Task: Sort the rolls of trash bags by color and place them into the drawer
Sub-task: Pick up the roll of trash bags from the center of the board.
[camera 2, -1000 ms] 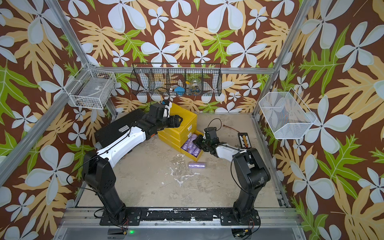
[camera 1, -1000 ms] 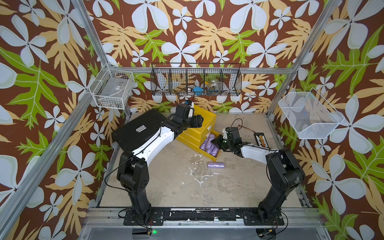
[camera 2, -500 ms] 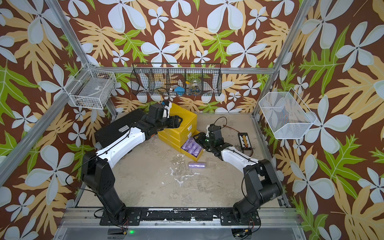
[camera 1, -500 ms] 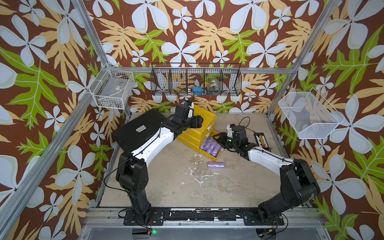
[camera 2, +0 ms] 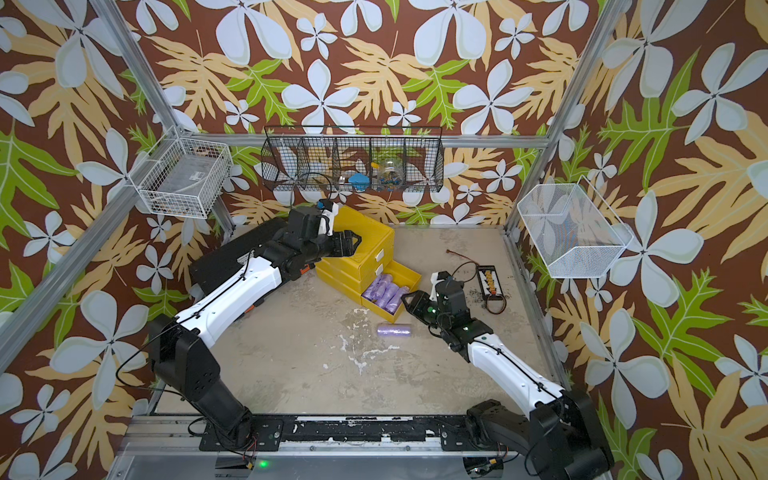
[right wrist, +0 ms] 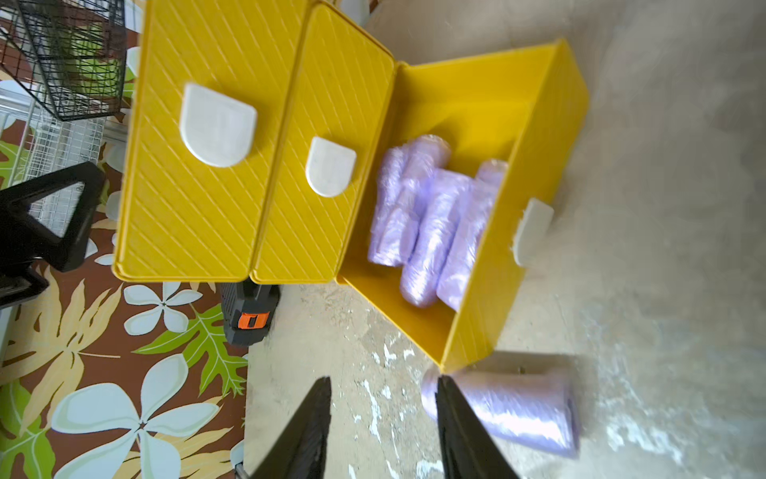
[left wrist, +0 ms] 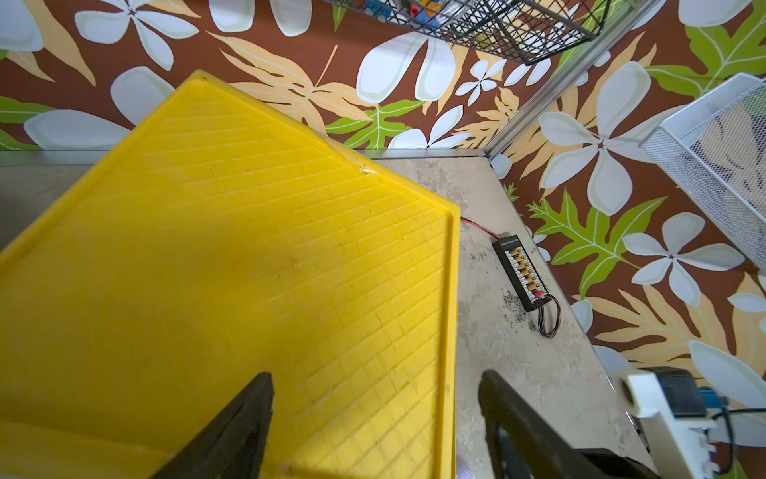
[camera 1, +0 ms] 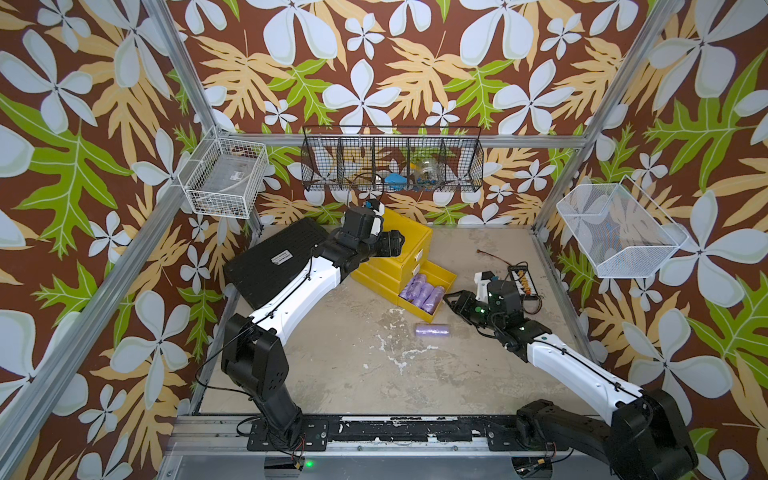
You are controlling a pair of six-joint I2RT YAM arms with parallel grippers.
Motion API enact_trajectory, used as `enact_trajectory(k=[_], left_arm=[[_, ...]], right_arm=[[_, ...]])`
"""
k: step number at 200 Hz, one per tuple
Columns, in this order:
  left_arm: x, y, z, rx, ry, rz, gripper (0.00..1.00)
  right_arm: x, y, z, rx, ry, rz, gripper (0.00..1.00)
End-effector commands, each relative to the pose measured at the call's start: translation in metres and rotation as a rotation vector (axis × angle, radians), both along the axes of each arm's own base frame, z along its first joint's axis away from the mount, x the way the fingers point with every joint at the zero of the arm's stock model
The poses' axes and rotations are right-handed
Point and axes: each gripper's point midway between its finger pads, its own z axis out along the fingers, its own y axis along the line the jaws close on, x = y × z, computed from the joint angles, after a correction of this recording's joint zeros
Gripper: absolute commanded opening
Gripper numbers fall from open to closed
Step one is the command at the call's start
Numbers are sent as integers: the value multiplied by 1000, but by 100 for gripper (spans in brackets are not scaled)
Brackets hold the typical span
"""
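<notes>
Right end effector (right wrist: 383,383) hangs low over the tabletop (camera 1: 332,374), just off the front of the open drawer (camera 1: 444,272), jaws parted and nothing between them. That is the bottom drawer of the yellow drawer unit (camera 1: 409,245), pulled out toward the right arm, while the two drawers above it sit shut, their white handles (right wrist: 217,124) facing the wrist camera. Inside the open drawer, several lilac rolls (camera 1: 422,291) lie packed side by side, all one colour. One loose lilac roll (camera 1: 433,331) lies on its side on the bare tabletop, outside the drawer and just beside its front corner. In the right wrist view one finger (right wrist: 460,423) crosses in front of that roll's end; touching or not, I cannot tell. Up at the back, the left end effector (left wrist: 375,375) hovers at the top of the unit with jaws spread wide, one finger over the ribbed yellow top, the other past its edge, gripping nothing. A black connector strip (camera 1: 524,283) with its wires lies near the right wall, well apart from the rolls.
</notes>
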Motion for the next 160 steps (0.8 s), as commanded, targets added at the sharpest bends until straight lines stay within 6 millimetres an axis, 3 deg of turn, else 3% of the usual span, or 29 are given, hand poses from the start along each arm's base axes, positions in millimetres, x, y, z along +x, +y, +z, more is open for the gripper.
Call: enact_trajectory(k=[1,76,106,160], left_arm=[[-11,9,3,-18,-5,23,80],[-63,38,-30,-83,33,69,81],[-68,42,-39,-76,45,78,81],[-69,39,-35,-93,45,67,81]], right_arm=[[-13,2,-8,93,40,-16,44],[-36,15,-56,176,166,-38,52],[-40,19,-71,210,207,-55,52],[-33,18,-81,218,226,-94,54]])
